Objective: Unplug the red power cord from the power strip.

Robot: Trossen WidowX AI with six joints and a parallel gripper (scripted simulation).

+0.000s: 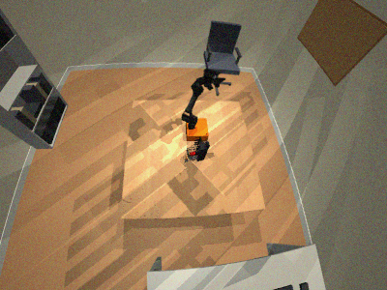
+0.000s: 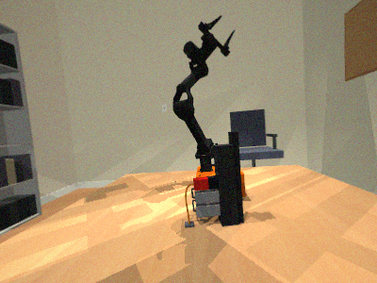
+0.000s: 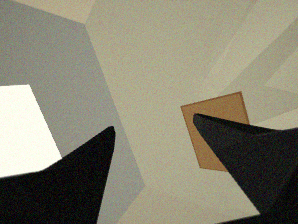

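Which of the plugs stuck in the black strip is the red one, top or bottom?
The top one. The red plug sits highest on the upright black power strip, with two grey plugs stacked under it.

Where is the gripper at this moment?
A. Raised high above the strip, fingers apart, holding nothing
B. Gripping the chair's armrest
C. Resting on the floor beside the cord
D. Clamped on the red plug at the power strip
A: in the exterior view the gripper points up, well above the power strip and red plug, fingers spread with nothing between them.
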